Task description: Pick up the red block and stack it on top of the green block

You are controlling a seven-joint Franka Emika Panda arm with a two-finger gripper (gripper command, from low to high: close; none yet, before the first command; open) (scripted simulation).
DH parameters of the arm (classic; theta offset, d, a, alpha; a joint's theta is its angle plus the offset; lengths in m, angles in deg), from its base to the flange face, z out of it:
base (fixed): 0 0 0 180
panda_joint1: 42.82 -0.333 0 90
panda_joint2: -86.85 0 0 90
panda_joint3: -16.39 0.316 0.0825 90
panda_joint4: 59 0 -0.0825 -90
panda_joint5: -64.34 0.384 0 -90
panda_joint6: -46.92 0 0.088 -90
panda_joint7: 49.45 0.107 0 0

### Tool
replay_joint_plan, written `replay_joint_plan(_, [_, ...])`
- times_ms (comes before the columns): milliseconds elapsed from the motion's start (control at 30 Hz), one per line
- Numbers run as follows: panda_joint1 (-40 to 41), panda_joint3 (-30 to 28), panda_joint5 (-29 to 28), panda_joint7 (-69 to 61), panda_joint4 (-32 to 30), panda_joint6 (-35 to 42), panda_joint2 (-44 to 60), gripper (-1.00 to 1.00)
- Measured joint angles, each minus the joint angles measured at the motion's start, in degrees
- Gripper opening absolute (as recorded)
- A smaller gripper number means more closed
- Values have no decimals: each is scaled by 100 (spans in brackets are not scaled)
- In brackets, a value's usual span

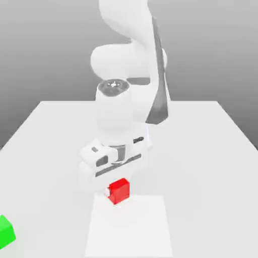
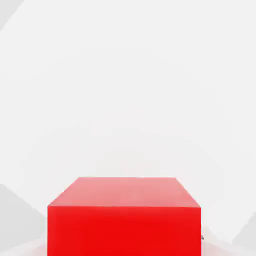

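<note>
In the exterior view, our gripper (image 1: 115, 194) is clamped on the red block (image 1: 120, 190) at lower centre; the green block (image 1: 6, 231) sits lower left. In the hand view, the red block (image 2: 125, 220) looks rigid and light, best held by flat opposite faces

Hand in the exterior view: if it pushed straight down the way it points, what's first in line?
The red block, which the hand is already shut on; under it, apparently the white table.

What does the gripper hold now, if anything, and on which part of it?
The gripper is shut on the red block, gripping it by two opposite side faces; the block's top face stays uncovered.
</note>
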Motion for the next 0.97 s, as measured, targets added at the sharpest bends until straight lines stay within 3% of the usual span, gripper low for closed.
replay_joint_plan(100, [233,-72,-171,322,255,401,-134,-100])
replay_joint_plan(300, [914,-421,-32,1015,1455,998,493,-100])
replay_joint_plan(633, [1729,-947,826,1774,3525,1943,1683,-100])
replay_joint_plan(767, [1992,-844,1275,1662,3868,1617,2392,-100])
replay_joint_plan(800, [2060,-765,1382,1595,3891,1446,2592,100])
replay_joint_plan(967, [2060,-764,1383,1595,3891,1446,2592,100])
